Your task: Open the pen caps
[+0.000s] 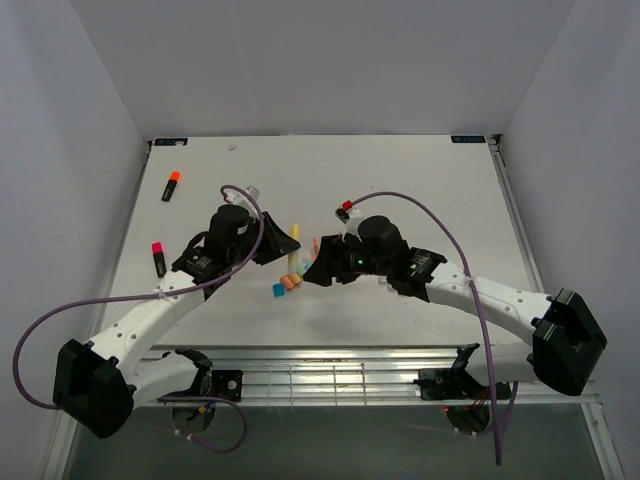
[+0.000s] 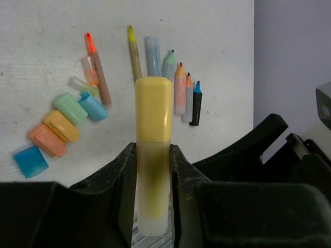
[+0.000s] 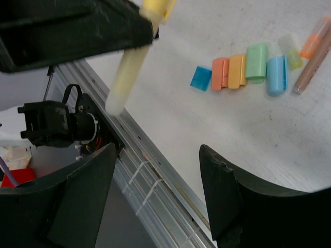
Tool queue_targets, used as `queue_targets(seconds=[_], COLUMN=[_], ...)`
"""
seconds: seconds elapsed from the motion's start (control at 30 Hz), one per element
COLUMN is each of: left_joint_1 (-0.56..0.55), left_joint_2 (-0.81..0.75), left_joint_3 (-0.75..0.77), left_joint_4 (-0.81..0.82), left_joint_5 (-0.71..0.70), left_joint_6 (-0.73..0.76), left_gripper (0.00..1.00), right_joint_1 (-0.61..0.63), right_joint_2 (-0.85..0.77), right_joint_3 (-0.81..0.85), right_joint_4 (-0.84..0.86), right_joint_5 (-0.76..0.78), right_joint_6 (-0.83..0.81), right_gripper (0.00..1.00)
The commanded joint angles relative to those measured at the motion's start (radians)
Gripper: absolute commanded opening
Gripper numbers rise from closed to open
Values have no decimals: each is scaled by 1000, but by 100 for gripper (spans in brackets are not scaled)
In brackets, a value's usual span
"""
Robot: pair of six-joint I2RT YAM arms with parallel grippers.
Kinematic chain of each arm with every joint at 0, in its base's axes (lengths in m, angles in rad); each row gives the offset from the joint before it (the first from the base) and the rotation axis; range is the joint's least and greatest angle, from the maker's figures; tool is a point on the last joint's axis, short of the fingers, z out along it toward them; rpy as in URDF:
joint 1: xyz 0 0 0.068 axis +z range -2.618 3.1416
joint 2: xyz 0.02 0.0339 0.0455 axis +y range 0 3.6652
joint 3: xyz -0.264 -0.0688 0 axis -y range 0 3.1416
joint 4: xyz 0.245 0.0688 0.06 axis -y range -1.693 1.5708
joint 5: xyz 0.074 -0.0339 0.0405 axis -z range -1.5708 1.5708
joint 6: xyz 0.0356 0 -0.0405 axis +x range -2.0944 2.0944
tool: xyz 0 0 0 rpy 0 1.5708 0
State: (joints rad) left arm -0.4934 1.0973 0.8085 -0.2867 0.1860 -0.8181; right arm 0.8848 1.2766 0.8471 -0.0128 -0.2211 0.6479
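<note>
Yellow pen is clamped in the left end effector; right end effector gapes released.

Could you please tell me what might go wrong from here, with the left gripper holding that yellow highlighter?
1. The left gripper clamps only the frosted lower body of the pale yellow plastic highlighter. When the open right gripper pulls its opaque yellow cap, the pen may slip or twist.
2. The row of loose stubby coloured caps and the uncapped pens lie close by, so a swinging arm could scatter them.
</note>
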Motion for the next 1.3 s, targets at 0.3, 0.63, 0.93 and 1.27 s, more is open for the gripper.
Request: queue_targets(seconds=[0.3,0.63,0.93,1.27], left_joint_1=[-119,-137,-151,-149], left_joint_2=[-77,-105,-109,-76], left_joint_3=[-63,-69,-78,14], left_joint_4=[63,63,57,-12], left_joint_5=[-89,-112,-149,-257], left_joint_6=[-98,-139,-98,-4], left_gripper=[3,0,42,72], right_joint_1=[105,140,151,152], right_joint_2=[95,127,129,37], right_joint_3=[102,118,121,69], right_joint_4=[165,154,129,80], right_joint_5=[176,278,276,232], right_joint_6=[55,81,105,141], right_gripper=[66,45,8,8])
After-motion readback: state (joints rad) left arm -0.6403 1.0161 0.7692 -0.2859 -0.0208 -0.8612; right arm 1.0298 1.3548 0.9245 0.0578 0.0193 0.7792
